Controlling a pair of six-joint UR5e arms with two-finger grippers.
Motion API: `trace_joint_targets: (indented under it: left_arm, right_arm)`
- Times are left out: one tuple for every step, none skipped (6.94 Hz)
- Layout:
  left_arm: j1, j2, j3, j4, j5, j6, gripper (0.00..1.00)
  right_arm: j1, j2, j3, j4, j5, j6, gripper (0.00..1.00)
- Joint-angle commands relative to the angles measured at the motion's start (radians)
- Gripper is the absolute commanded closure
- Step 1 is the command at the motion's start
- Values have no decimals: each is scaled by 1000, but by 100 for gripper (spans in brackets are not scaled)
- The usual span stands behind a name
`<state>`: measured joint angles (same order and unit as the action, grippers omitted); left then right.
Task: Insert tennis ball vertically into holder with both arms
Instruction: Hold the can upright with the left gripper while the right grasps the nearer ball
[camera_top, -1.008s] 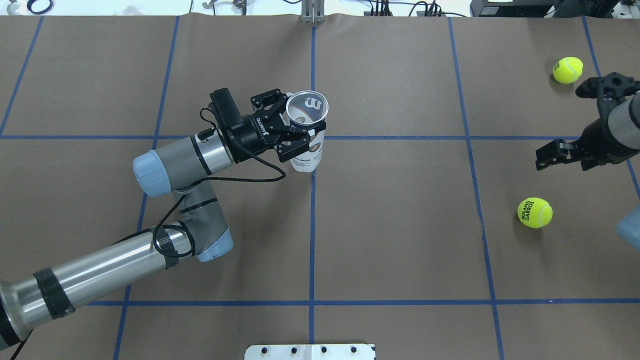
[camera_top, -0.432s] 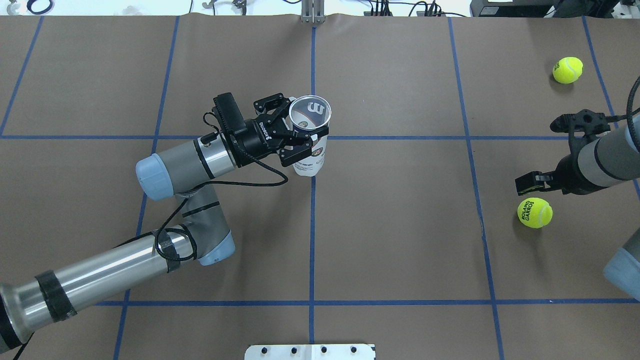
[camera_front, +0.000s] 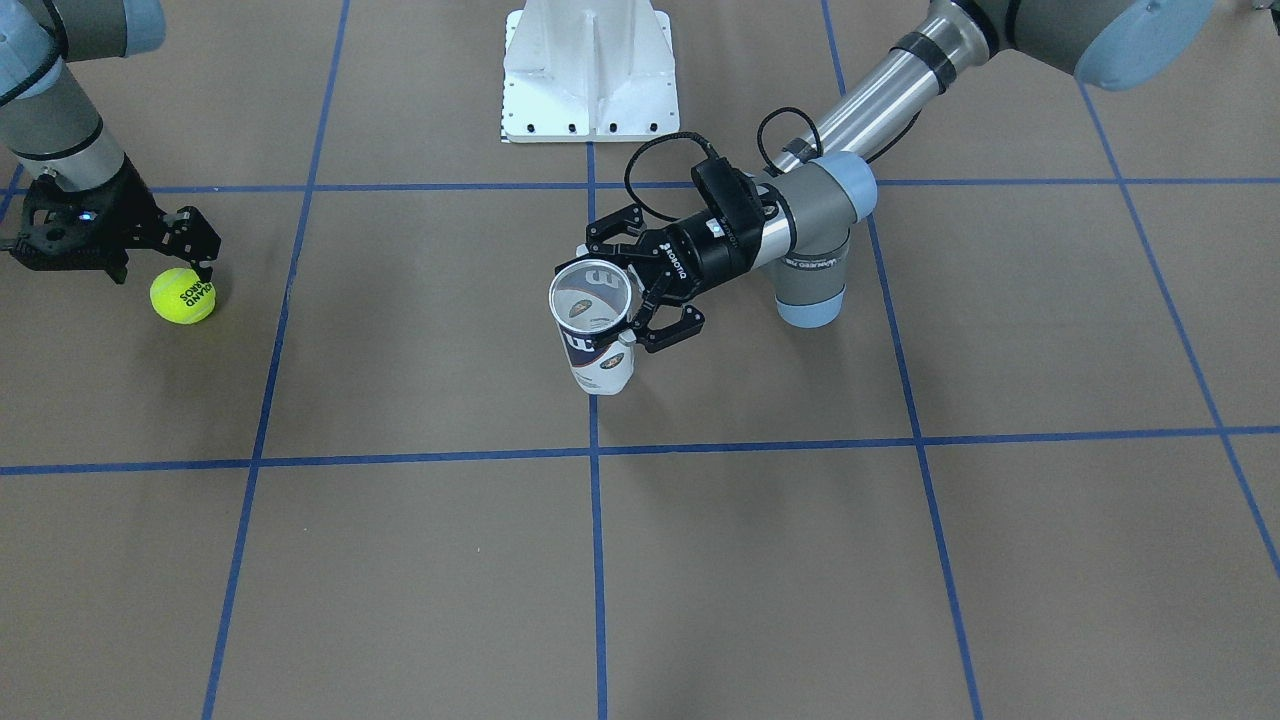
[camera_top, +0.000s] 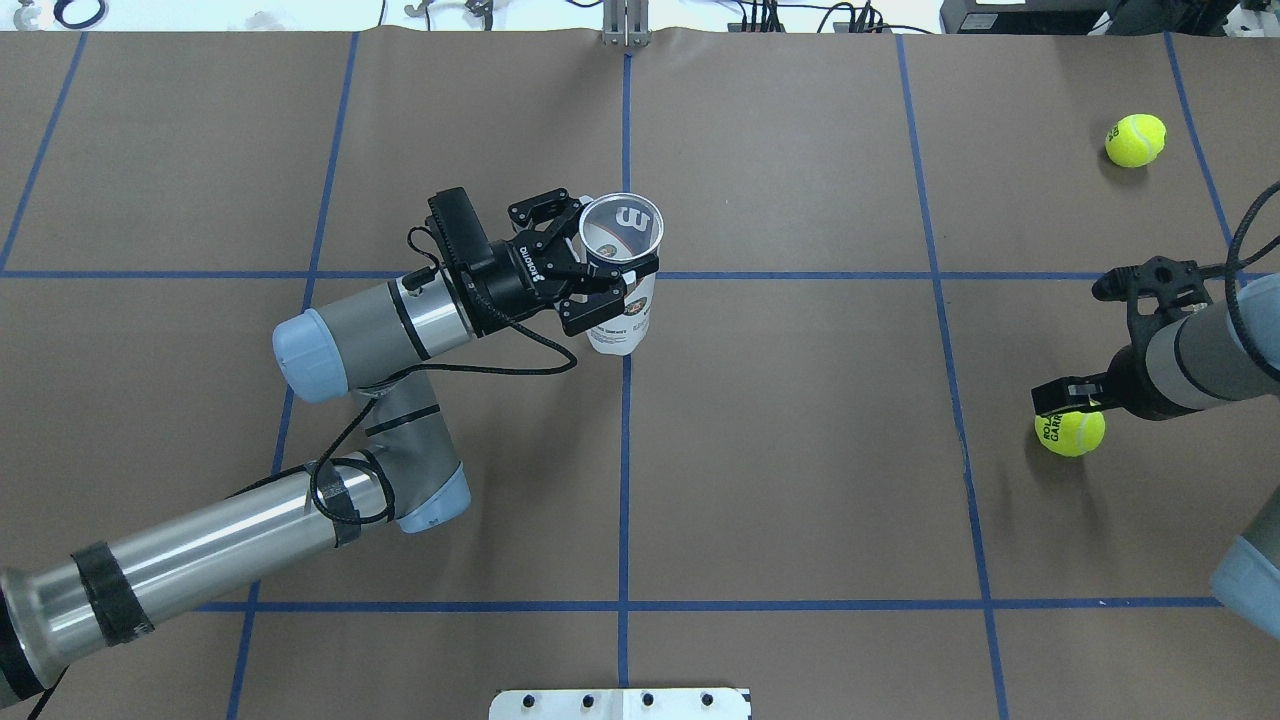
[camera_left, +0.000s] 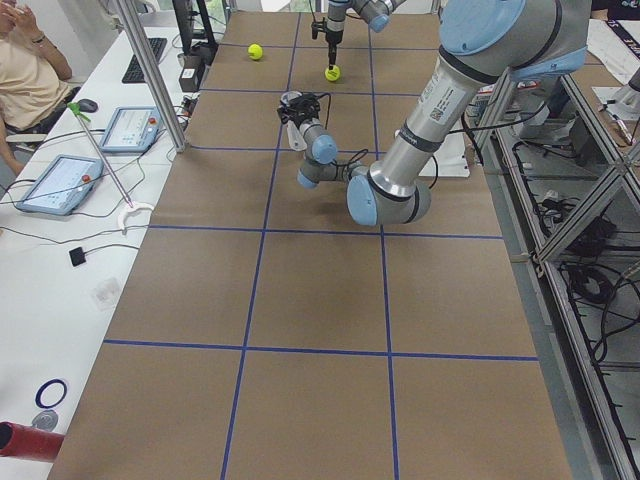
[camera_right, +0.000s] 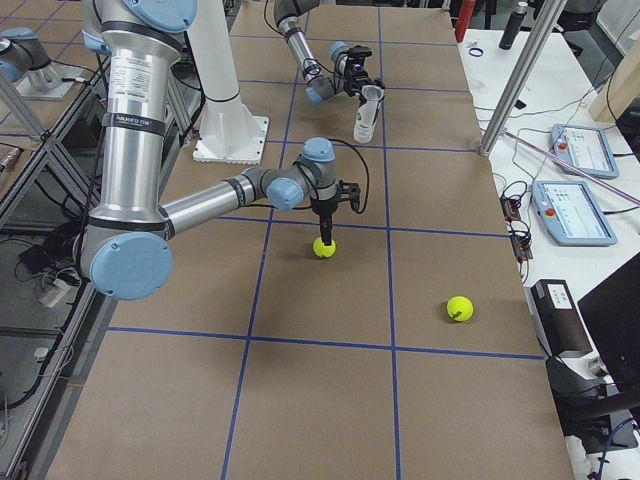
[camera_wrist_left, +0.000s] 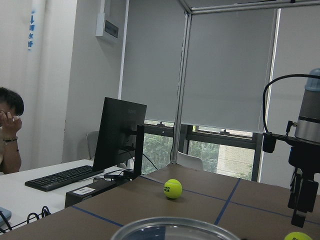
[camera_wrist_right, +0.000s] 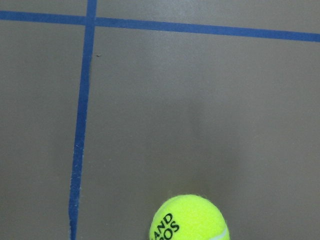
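Note:
The holder (camera_top: 618, 322), a clear can with a white and navy label, is held upright above the table's middle, its open mouth up. My left gripper (camera_top: 600, 262) is shut on the holder's upper part; the front-facing view (camera_front: 640, 292) shows this too. The tennis ball (camera_top: 1072, 434) with black lettering lies on the table at the right. My right gripper (camera_top: 1066, 398) points down just above the tennis ball, open and not touching it. The right wrist view shows the ball (camera_wrist_right: 190, 221) at its bottom edge. The front-facing view shows the ball (camera_front: 183, 297) under the right gripper (camera_front: 163, 268).
A second tennis ball (camera_top: 1135, 139) lies at the far right of the table. The white pedestal base (camera_front: 590, 70) stands at the robot's side of the table. Blue tape lines cross the brown table cover. An operator sits beyond the table's far side.
My right gripper has come down and a little toward the robot, to just over the lettered ball. My left gripper with the holder has hardly moved.

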<state>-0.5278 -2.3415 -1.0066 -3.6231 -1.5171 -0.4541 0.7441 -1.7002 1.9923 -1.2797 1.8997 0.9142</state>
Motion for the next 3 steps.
trace_joint_targets:
  left_arm:
    - [0, 1, 0, 0, 0, 2, 18]
    - [2, 1, 0, 0, 0, 0, 18]
    - [2, 1, -1, 0, 0, 0, 18]
  right_arm:
    - [-48, -1, -29, 2, -65, 0, 0]
    - [-66, -1, -36, 2, -92, 0, 1]
    - [-80, 4, -49, 2, -102, 2, 2]
